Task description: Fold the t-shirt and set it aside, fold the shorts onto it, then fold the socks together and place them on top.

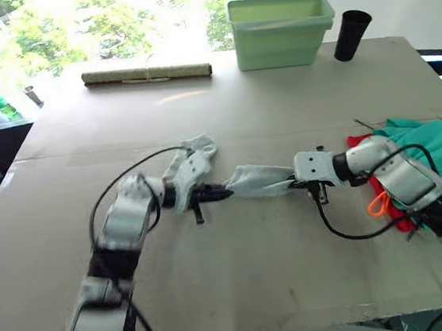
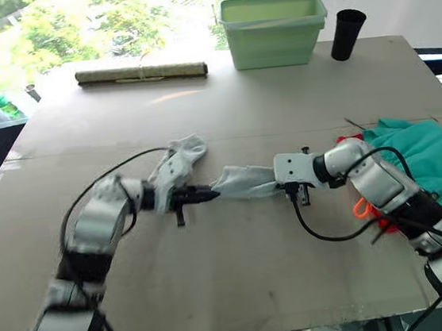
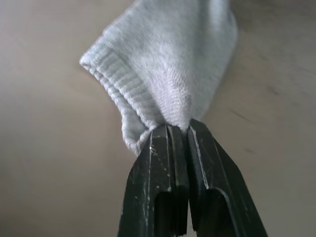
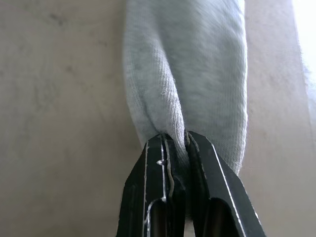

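Left eye view shows the wide brown cardboard-covered table [image 1: 241, 275], bare between the grippers and its near edge. At the far edge, well beyond both grippers, stand one pale green plastic bin [image 1: 279, 29], one rolled tan mat [image 1: 147, 74] and one black cup [image 1: 351, 34]. No writing can be read on any of them.

Behind the right gripper [image 1: 293, 181], along that forearm, lie the teal fabric shorts [image 1: 434, 145] with their orange drawstring loop [image 1: 379, 204]; the bright red t-shirt [image 1: 360, 142] peeks out beneath them.

Two light grey-white knit socks: one sock [image 1: 258, 179] is stretched between the grippers, the left gripper [image 1: 225, 190] clamped tight on one end and the right gripper pinched closed on the other. The second sock [image 1: 190, 159] lies just beyond the left gripper's wrist.
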